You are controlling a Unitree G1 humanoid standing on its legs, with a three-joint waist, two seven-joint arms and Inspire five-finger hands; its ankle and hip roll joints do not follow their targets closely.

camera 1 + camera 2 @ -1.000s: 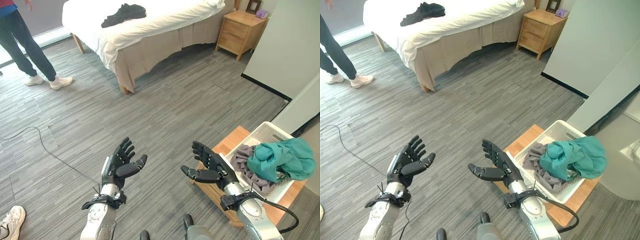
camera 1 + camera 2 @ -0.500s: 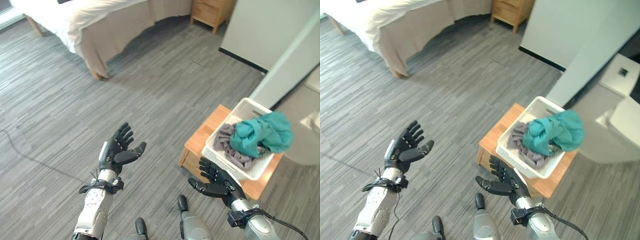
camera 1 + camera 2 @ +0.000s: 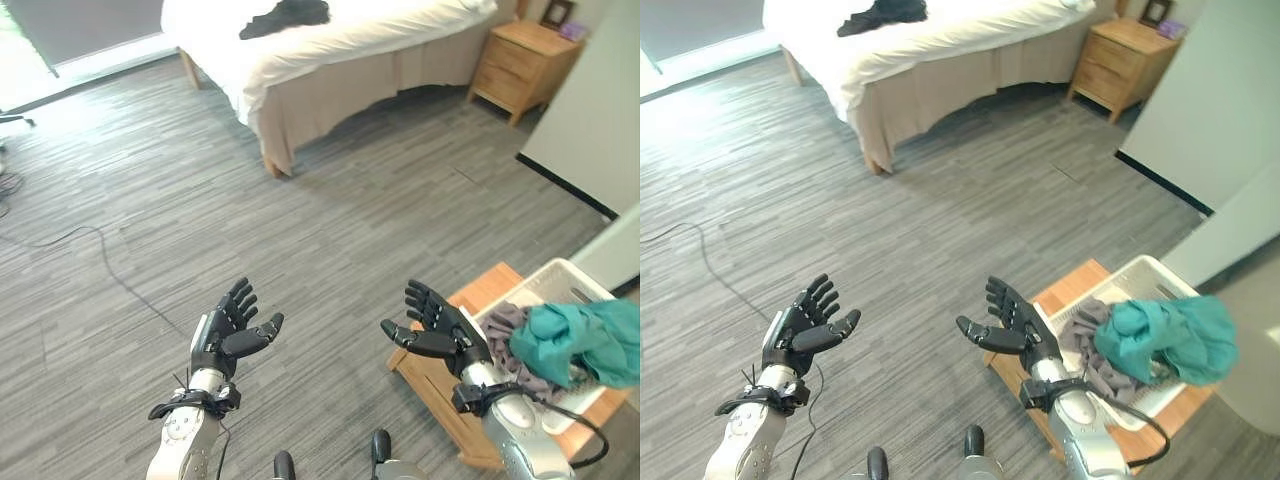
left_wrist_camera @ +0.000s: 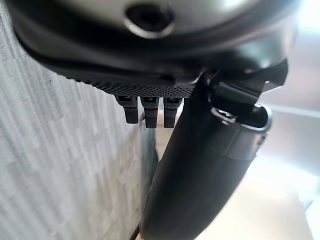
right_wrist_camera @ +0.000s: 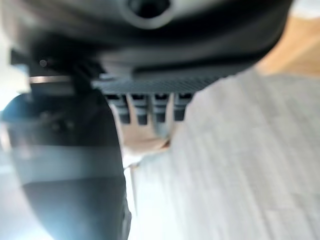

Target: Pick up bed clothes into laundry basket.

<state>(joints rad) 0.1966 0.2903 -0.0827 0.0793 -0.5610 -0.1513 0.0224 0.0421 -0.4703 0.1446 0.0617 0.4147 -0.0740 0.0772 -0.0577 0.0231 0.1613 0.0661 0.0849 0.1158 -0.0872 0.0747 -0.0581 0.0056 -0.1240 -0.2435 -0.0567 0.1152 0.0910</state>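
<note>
Black cloth, the garment [image 3: 285,14] left to collect, lies crumpled on the white bed [image 3: 330,45], well apart from the robot. The white laundry basket [image 3: 560,280] on its low wooden stand [image 3: 440,385] already holds teal cloth [image 3: 580,340] over grey cloth [image 3: 505,330]. Both the left hand [image 3: 228,335] and right hand [image 3: 440,325] hang empty with fingers spread, probably ready for reaching. Against 0.5 s ago, the camera has swung so the bedtop shows again.

You are looking at two silver-grey forearms, each ending in a black jointed left hand [image 3: 232,332] and right hand [image 3: 440,330], with dark bands wrapping the wrists and textured black palm edges.
</note>
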